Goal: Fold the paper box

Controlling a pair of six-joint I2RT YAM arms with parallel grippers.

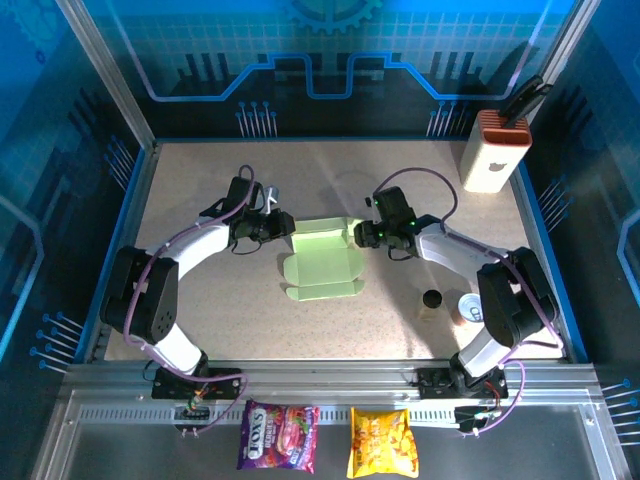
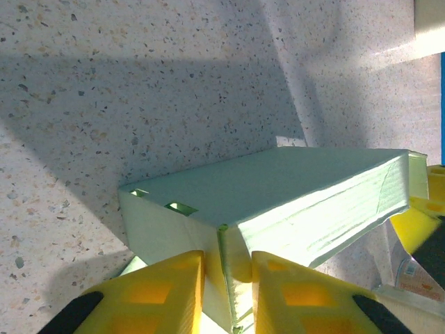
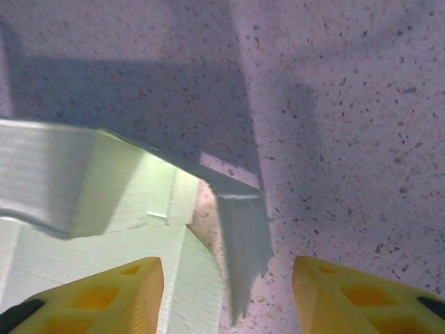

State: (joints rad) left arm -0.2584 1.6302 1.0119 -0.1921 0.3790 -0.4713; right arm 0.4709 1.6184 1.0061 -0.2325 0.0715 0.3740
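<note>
Left gripper [image 1: 283,226]: partly open. In the left wrist view its yellow fingers [image 2: 174,287] sit close together, with a corner of the card box between them.

Paper box [image 1: 322,262]: pale green and partly folded, on the speckled table [image 1: 200,170] in the gap between the two sets of fingers. A raised, tray-like body runs on past the left fingertips, and a flat panel spreads nearer the arm bases.

Right gripper [image 1: 361,236]: released. In the right wrist view its fingers [image 3: 118,292] are spread wide, with a bent flap standing in the gap between them. More card lies under the left-hand finger.

Right of the right fingers: a dark cup [image 1: 432,298] and a can [image 1: 468,308], well apart from the box.
</note>
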